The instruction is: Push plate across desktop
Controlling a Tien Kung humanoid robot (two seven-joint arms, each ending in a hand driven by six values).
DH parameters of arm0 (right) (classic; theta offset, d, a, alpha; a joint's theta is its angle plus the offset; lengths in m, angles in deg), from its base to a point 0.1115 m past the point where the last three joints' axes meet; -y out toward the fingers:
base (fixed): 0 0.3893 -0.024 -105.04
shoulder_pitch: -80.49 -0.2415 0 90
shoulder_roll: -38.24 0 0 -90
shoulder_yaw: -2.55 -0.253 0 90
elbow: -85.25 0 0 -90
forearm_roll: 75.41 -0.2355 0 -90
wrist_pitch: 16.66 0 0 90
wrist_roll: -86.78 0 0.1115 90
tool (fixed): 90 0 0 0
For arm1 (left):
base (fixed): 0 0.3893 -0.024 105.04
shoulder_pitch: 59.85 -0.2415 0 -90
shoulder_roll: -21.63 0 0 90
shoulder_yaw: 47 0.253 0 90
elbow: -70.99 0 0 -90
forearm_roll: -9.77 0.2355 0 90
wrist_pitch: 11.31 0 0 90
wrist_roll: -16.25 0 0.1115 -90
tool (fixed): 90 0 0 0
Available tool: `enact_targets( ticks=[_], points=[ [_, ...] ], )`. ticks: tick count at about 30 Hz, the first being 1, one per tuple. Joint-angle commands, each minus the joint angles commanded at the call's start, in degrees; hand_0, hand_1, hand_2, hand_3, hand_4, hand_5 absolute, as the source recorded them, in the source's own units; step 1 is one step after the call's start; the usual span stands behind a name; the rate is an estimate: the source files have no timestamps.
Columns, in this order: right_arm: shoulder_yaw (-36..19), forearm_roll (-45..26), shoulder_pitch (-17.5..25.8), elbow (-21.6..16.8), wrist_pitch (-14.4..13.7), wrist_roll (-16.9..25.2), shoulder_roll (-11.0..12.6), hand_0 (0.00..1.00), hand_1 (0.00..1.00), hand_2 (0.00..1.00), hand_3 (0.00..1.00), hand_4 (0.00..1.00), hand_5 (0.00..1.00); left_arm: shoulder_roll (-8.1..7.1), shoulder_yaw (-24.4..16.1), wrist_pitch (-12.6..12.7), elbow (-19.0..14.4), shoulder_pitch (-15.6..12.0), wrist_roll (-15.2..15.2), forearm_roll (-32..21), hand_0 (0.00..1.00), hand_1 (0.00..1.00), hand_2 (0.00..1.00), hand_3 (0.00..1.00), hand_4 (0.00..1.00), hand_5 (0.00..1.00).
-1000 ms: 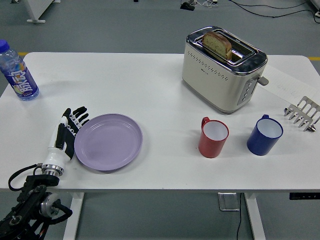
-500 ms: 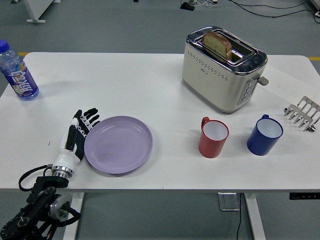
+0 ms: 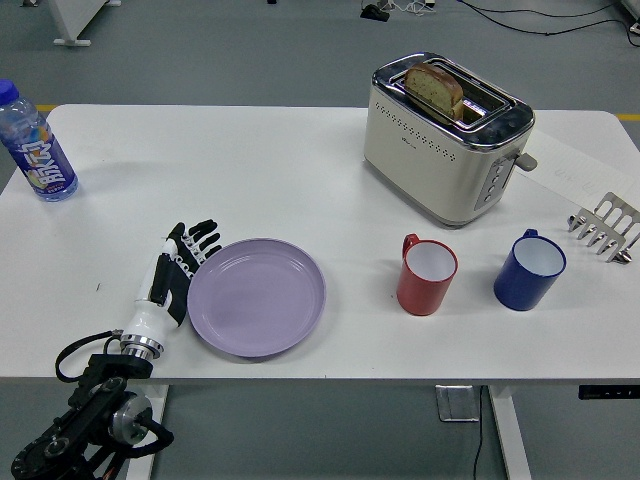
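One steady slide to report: across the last second the plate (image 3: 256, 296) has travelled rightward over the worktop (image 3: 300, 170), its right rim now nearer the red mug (image 3: 427, 273) than it was, though the two are still apart. My read: the push is working and partly done, with open surface left ahead before the mug gets in the way.

Left hand (image 3: 172, 278) has followed the plate across, keeping pace. It stands edge-on against the plate's left rim, palm side toward it. Fingers (image 3: 200, 240) extended and held nearly together, only slightly fanned at the tips, gripping nothing; they lie along the upper-left rim, touching or just beside it.

Plate sits flat, near the front edge, left of centre.

Right hand not seen. Toaster (image 3: 447, 136), blue mug (image 3: 529, 270), bottle (image 3: 37, 150) unmoved.
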Motion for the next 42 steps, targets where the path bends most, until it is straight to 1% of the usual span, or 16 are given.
enact_targets(
  ticks=[16,25,31,36,40,42],
  points=[
    [-0.49,0.65,0.44,0.00,-0.05,-0.16,0.05,0.692,0.703,0.796,0.726,0.359,0.322,-0.28,3.57,-0.41,-1.19,0.09,-0.08,-1.07,0.798,0.842,0.828,0.694,0.532,0.998],
    [-0.78,0.96,0.55,0.00,-0.07,-0.27,0.01,0.692,0.703,0.795,0.726,0.360,0.323,-0.27,4.55,-0.88,-1.30,0.23,-0.22,-1.07,0.792,0.838,0.823,0.693,0.529,0.998],
    [-0.83,1.02,0.53,0.00,-0.07,-0.25,0.00,0.692,0.703,0.796,0.726,0.361,0.325,-0.19,3.93,-0.89,-1.49,0.52,-0.26,-0.91,0.790,0.836,0.822,0.692,0.529,0.998],
    [-0.89,1.04,0.47,0.00,-0.03,-0.20,-0.02,0.692,0.703,0.796,0.726,0.361,0.325,-0.47,2.04,-0.74,-1.95,1.09,-0.28,-0.49,0.790,0.836,0.822,0.692,0.529,0.998],
    [-0.98,1.11,0.43,0.00,-0.02,-0.18,-0.01,0.692,0.703,0.795,0.726,0.360,0.324,-1.19,0.05,-0.64,-2.45,1.73,-0.41,0.12,0.788,0.835,0.822,0.691,0.529,0.998],
    [-1.08,1.22,0.41,0.00,-0.02,-0.19,0.00,0.692,0.703,0.795,0.726,0.360,0.324,-1.99,-1.36,-0.59,-2.73,2.30,-0.65,0.64,0.788,0.835,0.822,0.691,0.529,0.998]
  ],
)
